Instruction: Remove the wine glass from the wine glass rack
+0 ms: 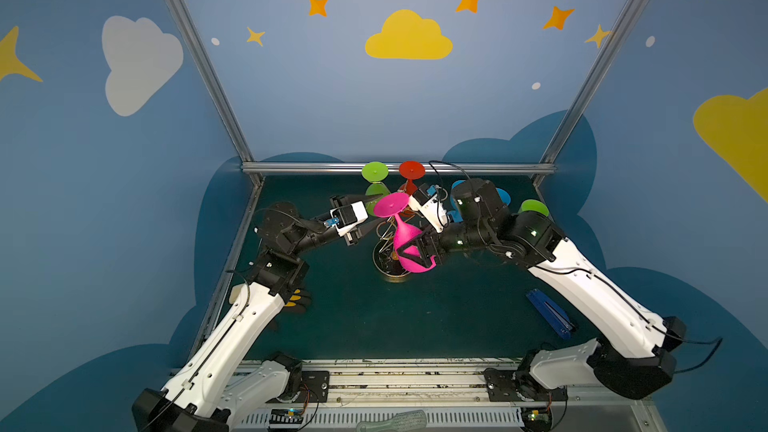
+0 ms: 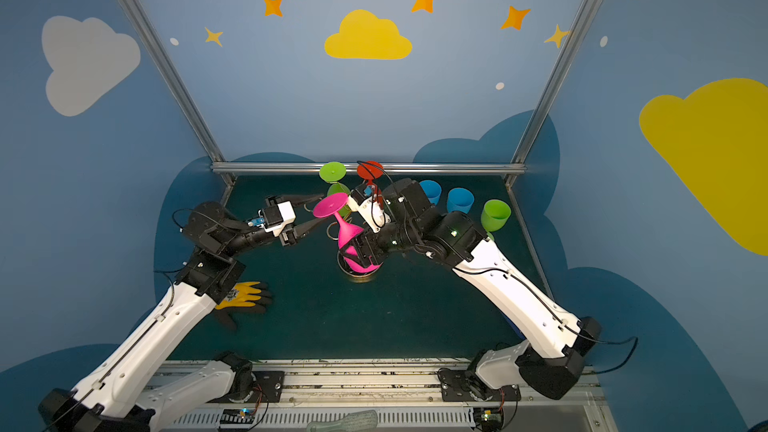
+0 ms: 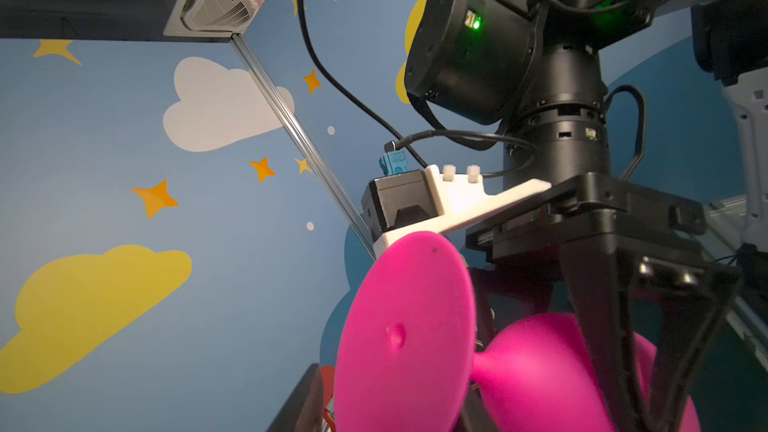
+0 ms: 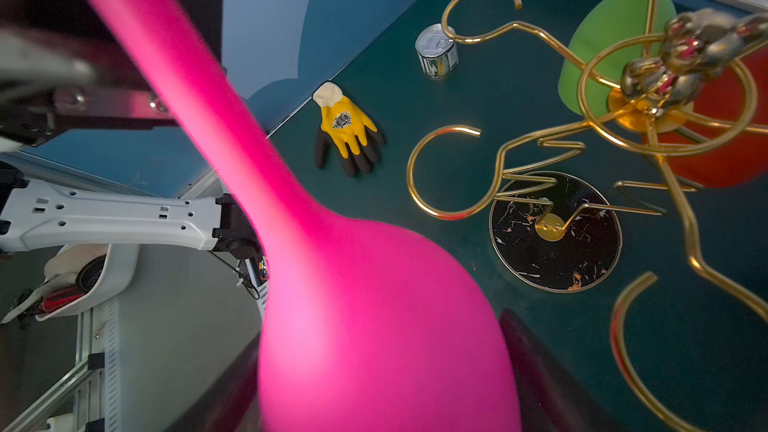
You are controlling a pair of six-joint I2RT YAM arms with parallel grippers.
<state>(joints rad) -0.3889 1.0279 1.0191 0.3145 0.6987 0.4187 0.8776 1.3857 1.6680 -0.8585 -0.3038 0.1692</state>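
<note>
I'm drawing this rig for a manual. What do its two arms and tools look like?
Both the left arm and right arm have white moulded shells with black joints and thin black cables running along them. Small green lights glow on the right arm's joints. The left tool and right tool have tapering black fingers and white camera brackets with blue connectors.

Matte pink wine glass (image 1: pixel 405 238), upside down and tilted: round foot uppermost, leaning toward the back, bowl lowest, overlapping the rack's base in both top views. Clamped at the bowl by the right gripper (image 1: pixel 419 252). Stem inside none of the 3 open loops seen in the right wrist view. Gold wire wine glass rack (image 4: pixel 540 259) upright toward the back of the dark green table (image 1: pixel 415 317): central pole, looped arms spreading from the top, round black gold-rimmed base.
</note>
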